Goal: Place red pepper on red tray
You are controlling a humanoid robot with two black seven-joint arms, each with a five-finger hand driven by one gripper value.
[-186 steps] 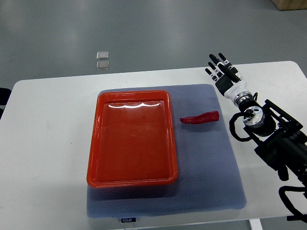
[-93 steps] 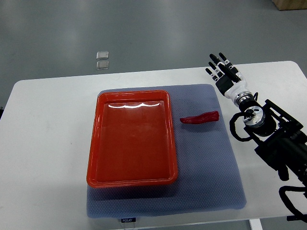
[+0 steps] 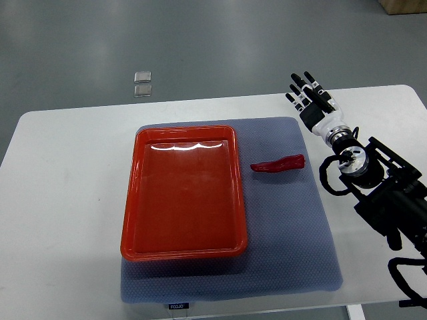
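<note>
A red pepper (image 3: pixel 279 163) lies on the grey-blue mat (image 3: pixel 287 227), just right of the red tray (image 3: pixel 183 192). The tray is a shallow rectangle on the mat's left half and holds nothing. My right hand (image 3: pixel 308 95) hovers over the mat's far right corner, beyond and to the right of the pepper, with its black fingers (image 3: pixel 298 88) spread and nothing in them. Its arm (image 3: pixel 380 190) runs in from the lower right edge. The left arm does not show.
The mat lies on a white table (image 3: pixel 63 200) whose far edge runs behind the tray. Two small clear squares (image 3: pixel 142 83) lie on the grey floor beyond the table. A brown box corner (image 3: pixel 403 5) shows at the top right.
A dark shape at the left edge, seen a second ago, is gone. The right hand has shifted very slightly; pepper and tray have not moved.
</note>
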